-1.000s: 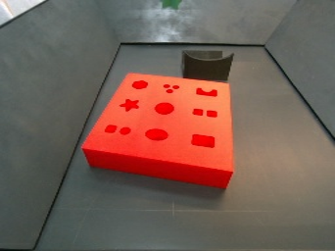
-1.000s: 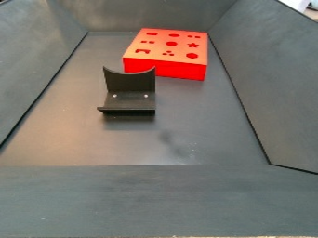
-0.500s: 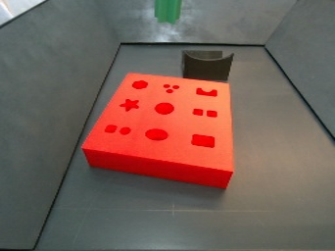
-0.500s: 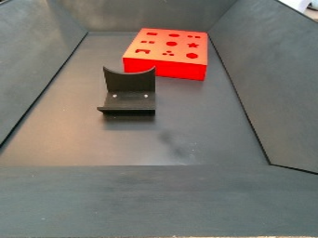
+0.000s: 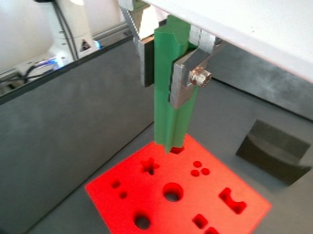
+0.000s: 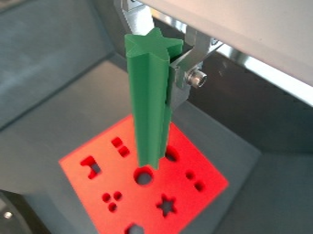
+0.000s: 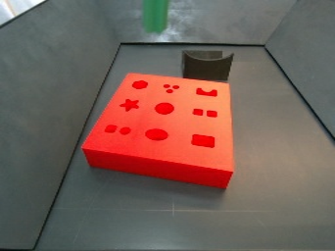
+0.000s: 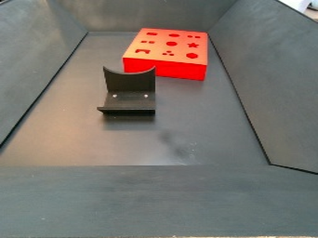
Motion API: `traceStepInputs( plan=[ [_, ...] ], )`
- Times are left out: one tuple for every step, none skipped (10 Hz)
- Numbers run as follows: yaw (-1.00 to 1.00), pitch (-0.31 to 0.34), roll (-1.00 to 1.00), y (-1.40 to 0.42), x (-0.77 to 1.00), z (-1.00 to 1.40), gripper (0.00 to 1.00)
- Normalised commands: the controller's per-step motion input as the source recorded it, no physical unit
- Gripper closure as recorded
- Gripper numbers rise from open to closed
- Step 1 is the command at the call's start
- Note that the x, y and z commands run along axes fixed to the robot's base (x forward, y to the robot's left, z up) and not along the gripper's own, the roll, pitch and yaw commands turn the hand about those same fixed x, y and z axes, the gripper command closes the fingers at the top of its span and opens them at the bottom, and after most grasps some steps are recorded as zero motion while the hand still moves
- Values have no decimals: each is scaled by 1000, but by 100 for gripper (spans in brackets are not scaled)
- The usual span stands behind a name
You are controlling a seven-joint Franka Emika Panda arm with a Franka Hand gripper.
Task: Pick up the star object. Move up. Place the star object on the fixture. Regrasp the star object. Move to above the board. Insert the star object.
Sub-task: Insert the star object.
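We judge the task to be well past its middle: the star object (image 5: pixel 170 87) is clamped upright between the silver fingers (image 5: pixel 188 73) of the tool (image 6: pixel 169 53), hanging high over the board (image 7: pixel 164 125), so the picking up, the setting on the fixture and the regrasp look done, and what remains is lining up over the star-shaped hole (image 7: pixel 129 105) and pushing the peg in. In both wrist views the tool is closed on the upper part of the peg, whose long body points down towards the red slab; in a side view only the green lower end (image 7: pixel 155 14) shows at the upper edge, so the peg is well above the board. The fixture (image 8: pixel 128 91) stands empty on the floor, apart from the board, and nothing lies on the board's top. We see nothing in the way of the descent; the concern, as we judge it, is that the peg's points must match the hole's points, and the neighbouring round cut-outs (image 7: pixel 167 88) sit close by.
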Motion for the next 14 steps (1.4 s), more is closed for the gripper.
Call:
traceStepInputs(
  plan=[
    [-683, -44, 0, 31, -569, -706, 100],
    [-703, -123, -41, 11, -500, -900, 100],
    [-691, -161, -131, 9, -486, -746, 100],
    [-734, -187, -214, 0, -403, -597, 100],
    [-757, -263, -299, -20, -226, -363, 100],
    [-580, -370, -361, 0, -89, -114, 100],
    [0, -16, -29, 40, 0, 0, 100],
    [0, 0, 0, 43, -71, -31, 100],
    [-214, -36, -61, 451, -240, -137, 100],
    [-289, -104, -130, 506, -194, -194, 100],
    [-423, -60, -99, 369, 6, -214, 100],
    [-226, 0, -70, 240, 300, -114, 100],
    [-163, -13, -43, 57, 257, -86, 100],
    [-663, 0, -77, 0, 117, -237, 100]
  ],
)
